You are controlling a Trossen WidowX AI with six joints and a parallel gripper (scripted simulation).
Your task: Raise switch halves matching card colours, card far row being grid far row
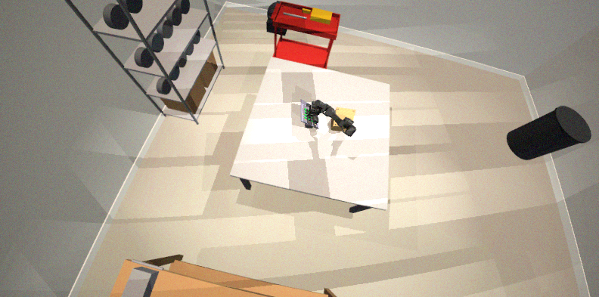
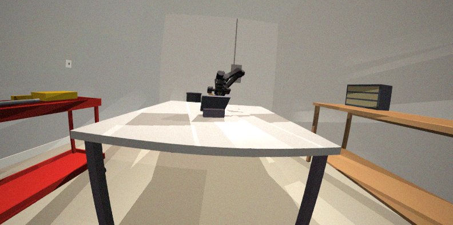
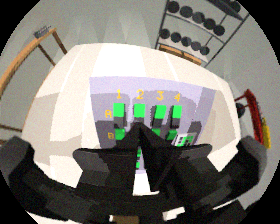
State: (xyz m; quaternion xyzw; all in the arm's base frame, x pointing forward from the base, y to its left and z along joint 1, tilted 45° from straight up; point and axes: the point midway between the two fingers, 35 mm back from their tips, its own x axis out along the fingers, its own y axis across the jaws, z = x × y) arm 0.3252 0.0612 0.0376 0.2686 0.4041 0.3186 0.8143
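Note:
The lavender switch panel (image 1: 303, 107) (image 3: 100, 92) lies on the white table (image 1: 293, 169) (image 2: 202, 134); in the exterior view only its dark back (image 2: 214, 106) shows. In the wrist view the far row of switches (image 3: 139, 111) shows green halves under the numbers 1 to 4; the nearer rows are mostly hidden by my fingers. The small card (image 3: 184, 139) with green squares lies at the panel's right. My gripper (image 3: 138, 124) (image 1: 311, 112) (image 2: 218, 92) is shut and empty, its tips pointing down just above the middle of the grid. I cannot tell if it touches a switch.
The arm's base (image 1: 348, 128) stands on a wooden plate (image 1: 346, 111) right of the panel. A red cart (image 1: 305, 26) (image 2: 38, 106) stands beyond the table, a metal shelf (image 1: 146, 35) to the left, a wooden bench (image 2: 396, 118) with a drawer box (image 2: 367, 96) to the side.

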